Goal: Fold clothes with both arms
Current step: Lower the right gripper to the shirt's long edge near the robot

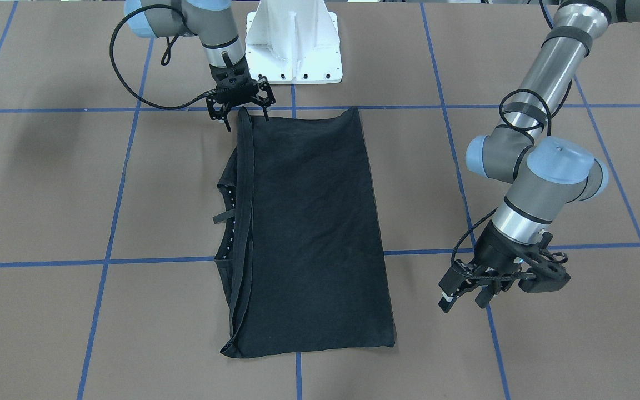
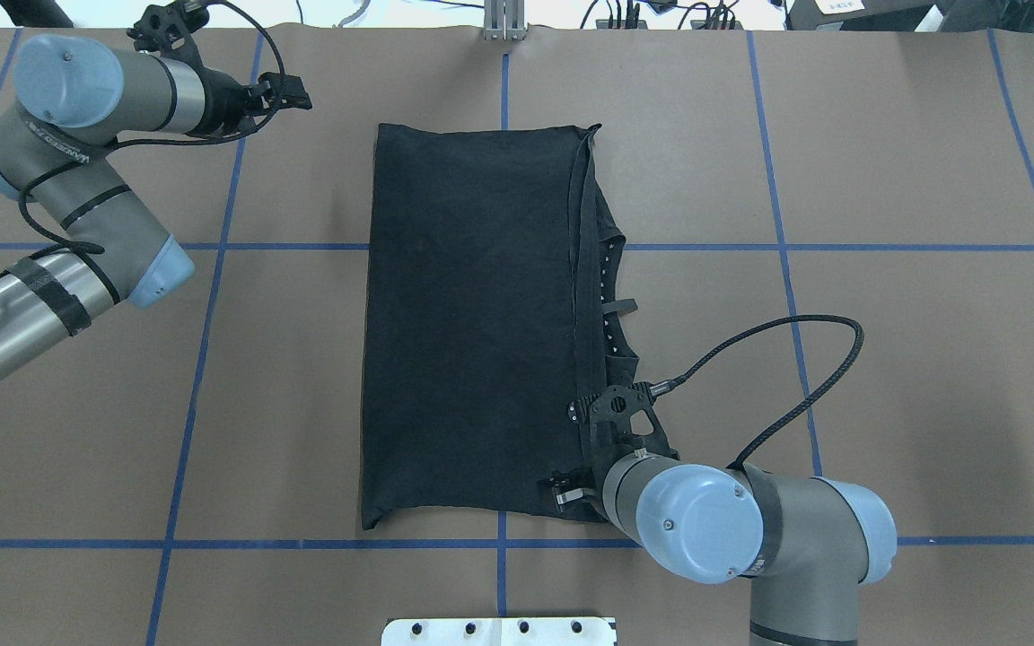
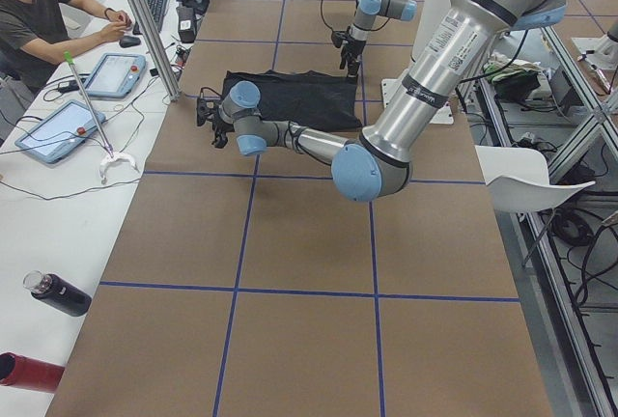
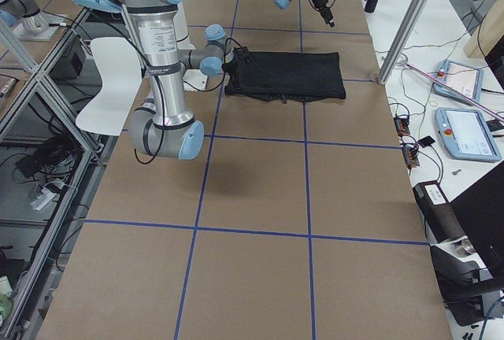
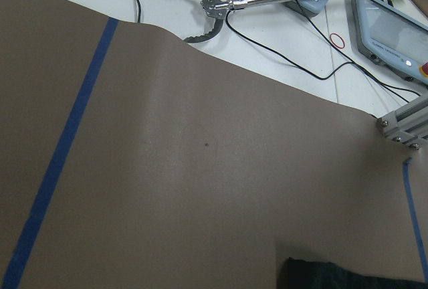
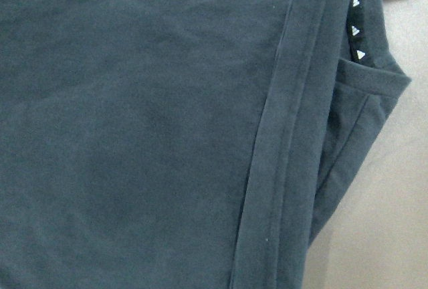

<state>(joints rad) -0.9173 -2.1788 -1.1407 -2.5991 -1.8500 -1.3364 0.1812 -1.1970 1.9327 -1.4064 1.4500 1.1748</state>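
Closest to the robot's base, the right gripper [image 1: 245,118] hangs low over the near corner of the T-shirt [image 1: 309,222], on the robot's right side. Its two fingers look spread apart above the hem band [image 1: 248,183] along that edge. I see nothing pinched between them, and I cannot tell if the tips touch the cloth. The T-shirt lies flat in the middle of the table [image 1: 48,194], plain black side up, folded into one long narrow strip that runs away from the robot. The collar [image 1: 224,222] peeks out from under the band on the same edge. Farther off, near the far end of the strip but apart from the cloth on the robot's left, the left gripper [image 1: 464,297] hovers over bare table, fingers parted and empty.

In my judgement the lengthwise folds are done and the crosswise fold is the step in hand. For this, the right gripper should pinch all layers at its corner. The left one must first reach a corner of the same short end, so the end lifts evenly.
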